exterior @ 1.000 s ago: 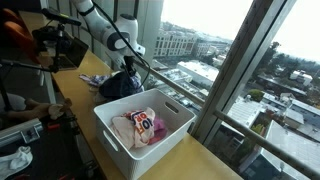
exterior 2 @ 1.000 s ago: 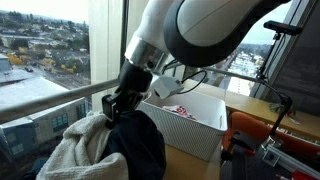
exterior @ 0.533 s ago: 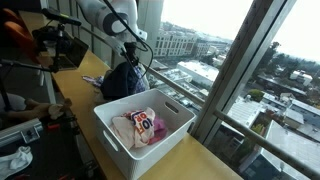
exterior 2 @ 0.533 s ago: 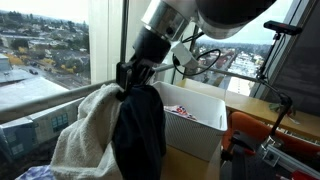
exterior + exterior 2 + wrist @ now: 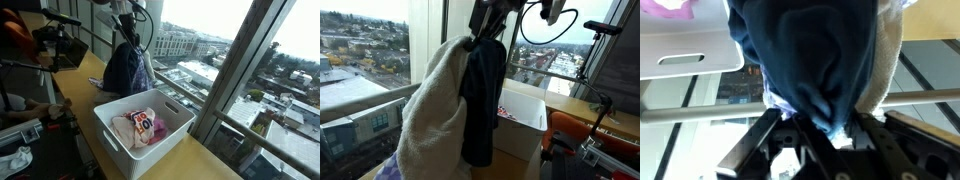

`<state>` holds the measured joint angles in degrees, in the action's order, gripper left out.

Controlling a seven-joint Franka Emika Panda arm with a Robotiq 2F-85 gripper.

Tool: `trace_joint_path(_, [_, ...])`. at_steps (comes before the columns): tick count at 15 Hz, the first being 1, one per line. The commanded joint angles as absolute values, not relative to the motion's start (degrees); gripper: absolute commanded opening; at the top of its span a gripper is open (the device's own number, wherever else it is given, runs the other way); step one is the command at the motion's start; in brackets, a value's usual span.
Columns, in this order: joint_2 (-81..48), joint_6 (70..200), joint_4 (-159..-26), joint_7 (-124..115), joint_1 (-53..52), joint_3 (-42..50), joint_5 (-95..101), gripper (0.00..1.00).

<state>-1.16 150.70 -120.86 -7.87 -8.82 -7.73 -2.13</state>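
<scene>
While the pincer (image 5: 485, 32) is raised high, clamped nearly closed on a bunched dark garment (image 5: 482, 95) and pale towel (image 5: 432, 110), both dangle freely beneath it, their lower edges near the white bin's (image 5: 115, 145) rim.

Gripper (image 5: 483, 32): higher than a second ago, now near the frame's top. Dark blue garment (image 5: 482, 95) and beige towel (image 5: 428, 125): drawn upward, now hanging long beneath it.
</scene>
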Motion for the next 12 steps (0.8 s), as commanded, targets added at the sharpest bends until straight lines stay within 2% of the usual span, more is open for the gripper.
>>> trace_joint_path(1, [11.4,146.1,-125.4,-10.6,-7.5,-7.2,1.1,0.05])
trace_joint_path(7, [23.2,134.6,-121.1,-9.7,-2.7,-5.5,1.7,0.05])
trace_joint_path(12, [24.4,125.5,-112.2,-9.1,1.3,-3.1,2.8,0.05])
